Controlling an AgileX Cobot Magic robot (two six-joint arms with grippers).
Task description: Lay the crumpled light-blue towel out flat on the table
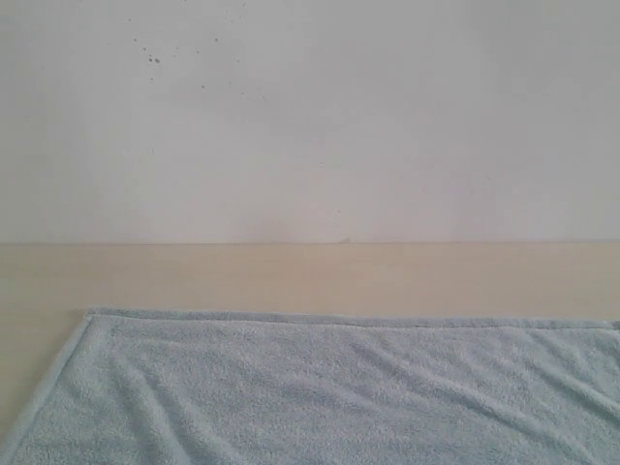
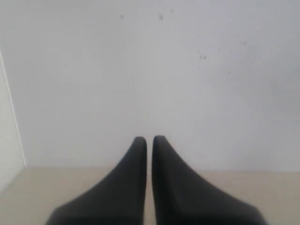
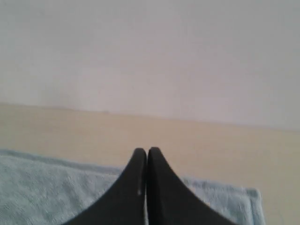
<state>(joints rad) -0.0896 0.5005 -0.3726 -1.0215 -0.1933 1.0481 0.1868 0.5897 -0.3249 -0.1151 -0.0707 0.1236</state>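
Your towel (image 1: pixel 320 387) lies spread on the surface (image 1: pixel 291 276).
You see pale-blue fluffy cloth, soft wrinkles, a hemmed edge; left tool (image 2: pixel 149 139) and right tool (image 3: pixel 146 151) are both together, empty.

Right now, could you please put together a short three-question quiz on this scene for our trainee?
1. True or false: the towel lies bunched in a ball on the table.
2. Which wrist view shows the towel? A left; B right; C both.
3. Fill in: the left claw and right claw are both ____.
Key: 1 false, it lies spread with shallow wrinkles; 2 B; 3 shut.
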